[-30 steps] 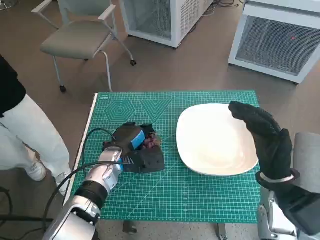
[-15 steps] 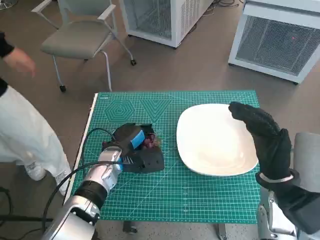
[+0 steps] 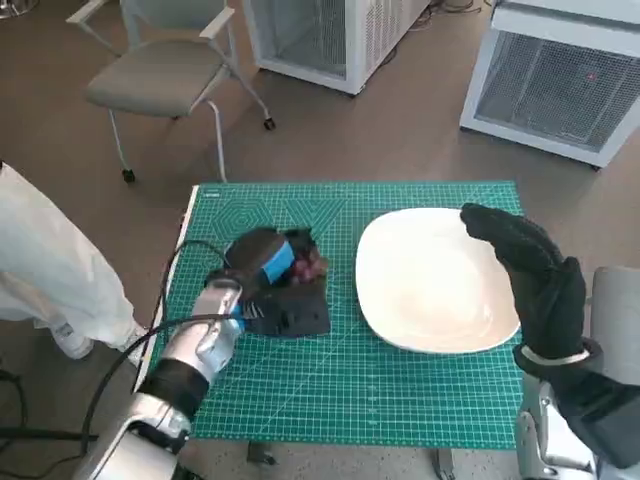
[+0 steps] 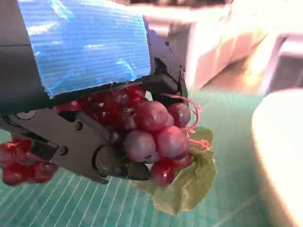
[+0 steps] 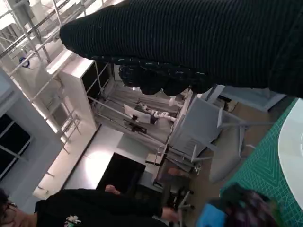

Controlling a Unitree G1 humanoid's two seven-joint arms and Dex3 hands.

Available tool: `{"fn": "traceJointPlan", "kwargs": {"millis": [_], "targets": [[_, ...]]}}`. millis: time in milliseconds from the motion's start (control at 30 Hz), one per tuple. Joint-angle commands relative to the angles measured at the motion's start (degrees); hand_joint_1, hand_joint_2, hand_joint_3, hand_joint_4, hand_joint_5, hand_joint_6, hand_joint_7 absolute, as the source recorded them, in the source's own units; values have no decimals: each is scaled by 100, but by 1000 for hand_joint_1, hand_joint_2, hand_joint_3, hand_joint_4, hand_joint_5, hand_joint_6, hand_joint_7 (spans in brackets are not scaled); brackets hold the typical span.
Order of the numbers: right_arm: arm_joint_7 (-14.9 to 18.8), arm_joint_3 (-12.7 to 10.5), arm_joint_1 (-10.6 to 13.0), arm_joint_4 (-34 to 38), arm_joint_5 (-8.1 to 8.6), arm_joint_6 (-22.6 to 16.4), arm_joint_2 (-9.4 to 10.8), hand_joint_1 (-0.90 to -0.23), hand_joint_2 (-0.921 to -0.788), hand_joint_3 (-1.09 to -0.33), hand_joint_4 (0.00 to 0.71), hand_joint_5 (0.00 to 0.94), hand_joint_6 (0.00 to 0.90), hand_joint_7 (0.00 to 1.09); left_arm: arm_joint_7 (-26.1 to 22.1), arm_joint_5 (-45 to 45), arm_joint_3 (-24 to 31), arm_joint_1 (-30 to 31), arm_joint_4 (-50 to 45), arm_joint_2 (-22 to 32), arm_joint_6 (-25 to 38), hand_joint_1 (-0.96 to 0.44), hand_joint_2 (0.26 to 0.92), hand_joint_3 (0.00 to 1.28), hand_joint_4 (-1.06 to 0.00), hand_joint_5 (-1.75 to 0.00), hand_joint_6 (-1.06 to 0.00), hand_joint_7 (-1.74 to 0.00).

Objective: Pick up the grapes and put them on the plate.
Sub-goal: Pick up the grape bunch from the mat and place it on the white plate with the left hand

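A bunch of dark red grapes (image 3: 308, 265) with a green leaf (image 4: 188, 183) sits in the grip of my left hand (image 3: 268, 278), over the left half of the green mat. In the left wrist view the grapes (image 4: 150, 128) bulge out from under the blue-taped back of that hand (image 4: 85, 52), and the black fingers (image 4: 80, 144) close round them. The white plate (image 3: 430, 280) lies to the right of the grapes, with a gap of mat between. My gloved right hand (image 3: 530, 272) is raised over the plate's right rim and holds nothing.
The green cutting mat (image 3: 350, 390) covers the small table. A person in white trousers (image 3: 50, 270) stands close to the table's left edge. A grey chair (image 3: 165, 75) and white cabinets (image 3: 555, 80) stand beyond the table. The right wrist view shows a person in black (image 5: 90, 208).
My left hand has shifted a little toward the far side with the grapes in its grip. The person on the left has moved. My right hand has stayed put.
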Motion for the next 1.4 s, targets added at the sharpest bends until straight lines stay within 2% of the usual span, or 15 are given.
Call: {"fn": "traceJointPlan", "kwargs": {"millis": [33,200,367,667,1067,1267,1400], "targets": [[-14,-35,22,57,-14,38,-29,-605,-921,-740,327,2,-1,687,-208,-48,169,260,-950,175,168,3,730,514,-525,-1536,-589,-1163],[-15,-56,9,80,-15,9,-21,-605,-921,-738,329,3,-1,687,-287,-10,285,414,-1645,252,273,2,871,224,-638,-1306,-541,-1204],[-47,-63,6,83,-51,-14,-12,-605,-921,-736,331,3,-1,688,-279,63,342,439,-2044,298,290,2,913,130,-678,-1221,-535,-1222],[-88,-67,27,31,-58,6,-13,-602,-921,-735,331,3,-1,689,-253,169,368,250,-2217,334,251,1,920,68,-739,-1121,-578,-1205],[-73,-104,21,74,-33,-64,-63,-605,-921,-732,332,3,-1,690,-182,440,194,-114,-2017,110,175,1,919,62,-736,-1067,-595,-1249],[-67,-113,36,45,-29,-83,-90,-606,-921,-731,332,3,-1,690,-261,408,69,-434,-1632,-214,75,1,920,77,-701,-1063,-598,-1286],[-72,-113,62,-5,-38,-87,-104,-606,-921,-730,333,3,-1,691,-245,405,-40,-700,-1228,-460,-31,1,920,116,-624,-1161,-586,-1278]]}}
